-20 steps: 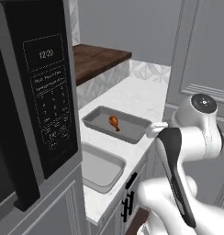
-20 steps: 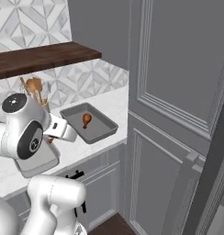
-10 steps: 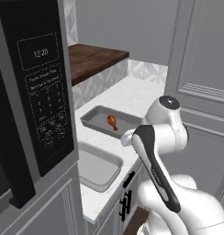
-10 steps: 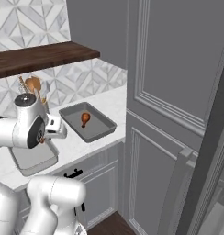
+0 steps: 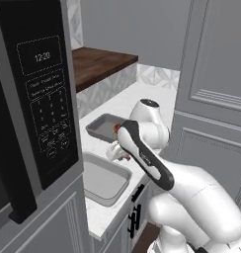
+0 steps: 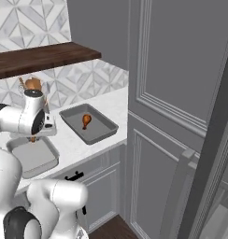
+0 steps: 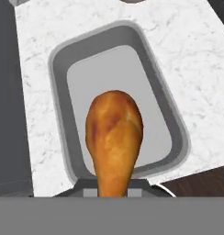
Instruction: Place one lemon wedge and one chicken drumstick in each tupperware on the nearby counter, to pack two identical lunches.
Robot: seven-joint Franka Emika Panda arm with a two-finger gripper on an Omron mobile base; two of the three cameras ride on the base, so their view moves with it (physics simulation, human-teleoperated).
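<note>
Your gripper (image 7: 113, 190) is clamped narrow on the thin bone end of a golden-brown roasted chicken drumstick (image 7: 114, 137), whose fat meaty end points away from the hand. In the hand view the drumstick hangs directly above an empty grey rectangular tupperware tray with rounded corners (image 7: 63, 59); whether it touches the tray floor yet you cannot tell. In the left base view that tray (image 5: 100, 195) sits on the white marbled stone tabletop (image 5: 125, 106) close to the front edge, just beside the dark microwave with its keypad (image 5: 43, 104).

Further along the tabletop lies a second grey tray (image 6: 104, 133), already holding another chicken drumstick (image 6: 86, 121). A lemon wedge is not something these pictures let you pick out.

Judging by its look, the drumstick is light and fairly stiff, but its glazed skin is probably slippery and the tapering shank gives little to bite on. Holding the narrow end is sensible; expect the heavy end to swing or pivot if you move sharply, so lower it gently before letting go.
</note>
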